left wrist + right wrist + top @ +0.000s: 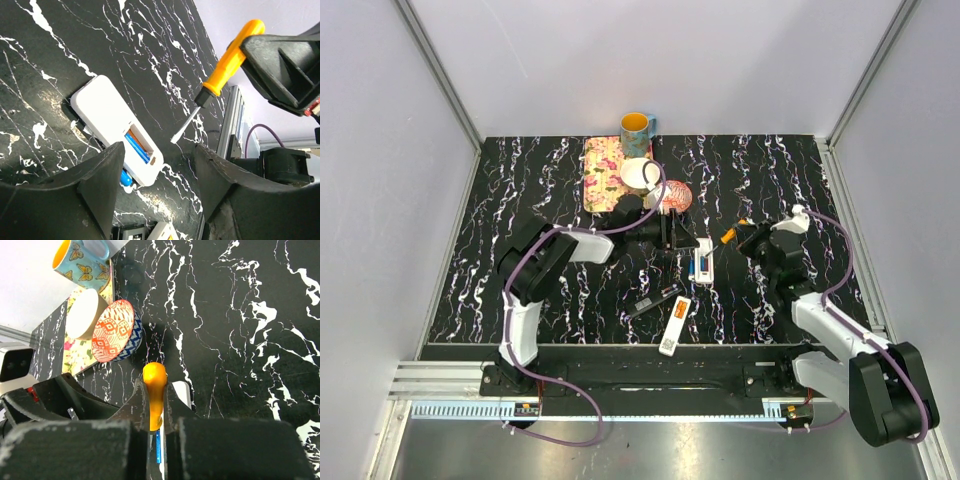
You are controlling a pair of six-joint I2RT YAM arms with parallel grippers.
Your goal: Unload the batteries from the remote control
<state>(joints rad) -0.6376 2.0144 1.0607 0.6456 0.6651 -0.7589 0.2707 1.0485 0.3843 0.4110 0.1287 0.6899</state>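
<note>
- The jaws of the left gripper point(159, 159) stand apart with nothing between them. It hangs just above the remote point(107, 112). The right gripper point(154, 388) has its jaws clamped on the orange handle of a screwdriver point(222, 75).
- The batteries point(136, 144) sit in the remote's open compartment, one orange and one blue, side by side. Another blue cell point(125, 177) shows just beside the remote's edge, partly hidden by the left finger.
- The remote is white and lies flat on the black marbled table point(520, 190), a little right of centre and between the two grippers.
- The screwdriver reaches in from the right. Its metal tip is just beside the compartment end of the remote and not touching it.
- Nearer, and slightly left of the remote, lie a black remote point(654, 300) and a slim white remote point(675, 325) — close together.
- At the far edge lies a flowered mat point(603, 172) with a white bowl point(637, 173) on it.
- A patterned bowl point(677, 195) sits just right of the mat — and a butterfly mug point(637, 125) stands at the mat's far right corner.
</note>
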